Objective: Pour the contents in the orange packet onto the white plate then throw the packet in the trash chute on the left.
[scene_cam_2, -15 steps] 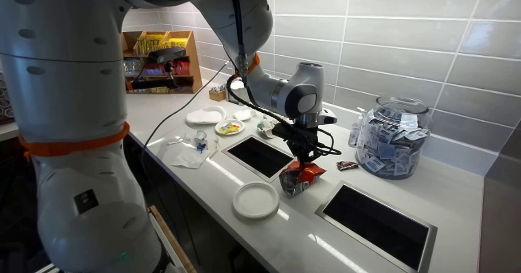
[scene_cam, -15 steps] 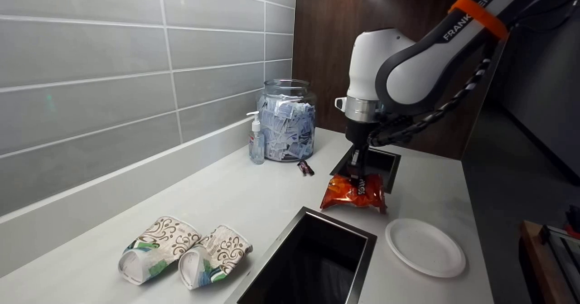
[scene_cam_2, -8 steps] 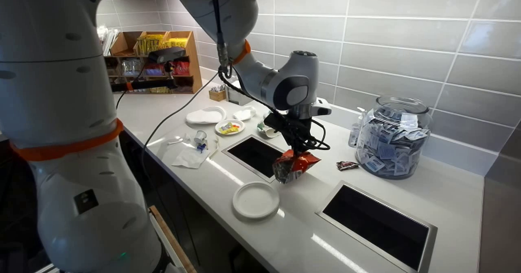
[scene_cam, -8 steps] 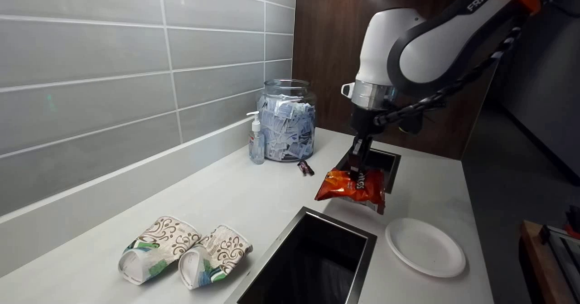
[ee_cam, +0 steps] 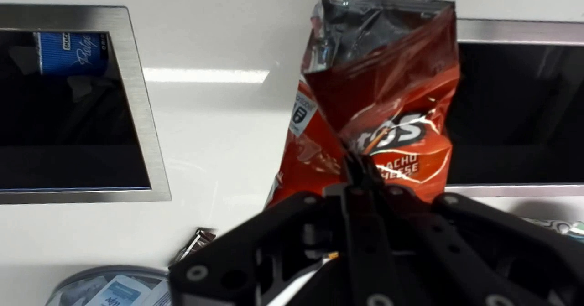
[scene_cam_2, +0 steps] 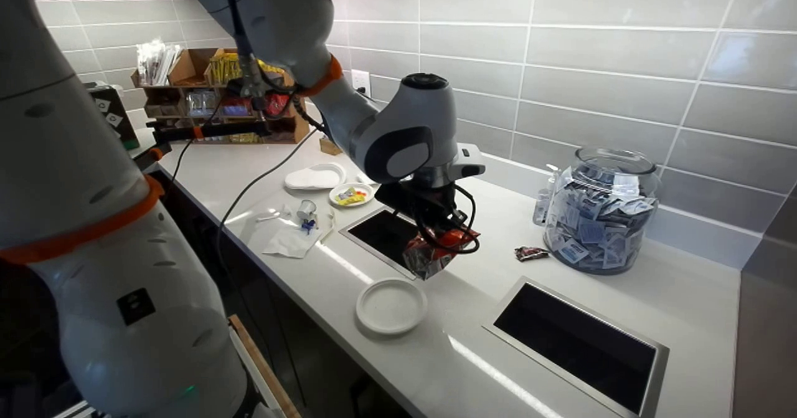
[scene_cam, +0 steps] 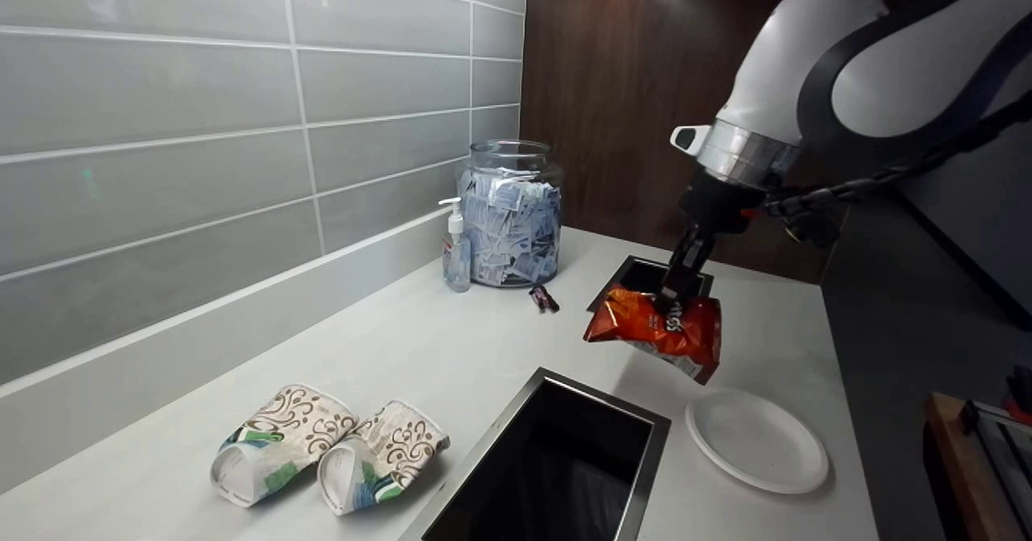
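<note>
In an exterior view, light spills from the top centre down the panel (scene_cam: 621,97); the right side is dim. In an exterior view, glare streaks the counter (scene_cam_2: 461,324) below centre. In the wrist view the packet (ee_cam: 383,101) glints; the gripper (ee_cam: 358,167) blurs at the bottom.

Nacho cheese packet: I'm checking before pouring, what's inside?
In the wrist view, silvery lining, no chips, shows at the mouth of the nacho cheese packet; its red front panel covers anything deeper.
</note>
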`<state>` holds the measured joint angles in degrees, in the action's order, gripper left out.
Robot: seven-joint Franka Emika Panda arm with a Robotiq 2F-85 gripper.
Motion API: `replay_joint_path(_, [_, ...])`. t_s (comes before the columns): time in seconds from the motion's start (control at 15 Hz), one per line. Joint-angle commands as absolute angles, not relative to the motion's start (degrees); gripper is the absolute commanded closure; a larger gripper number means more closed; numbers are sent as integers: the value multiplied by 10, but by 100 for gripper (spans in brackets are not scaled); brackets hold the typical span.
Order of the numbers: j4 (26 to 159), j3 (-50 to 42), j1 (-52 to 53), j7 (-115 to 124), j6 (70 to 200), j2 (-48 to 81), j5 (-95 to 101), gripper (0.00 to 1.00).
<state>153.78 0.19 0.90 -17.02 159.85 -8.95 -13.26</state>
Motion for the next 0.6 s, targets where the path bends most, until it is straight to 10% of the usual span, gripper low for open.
replay_joint_path(0.0, [1623,-48,71,-271,1641,-177,-225,100])
replay_joint_path(0.53, [1570,-66,87,-398,1627,-162,-324,99])
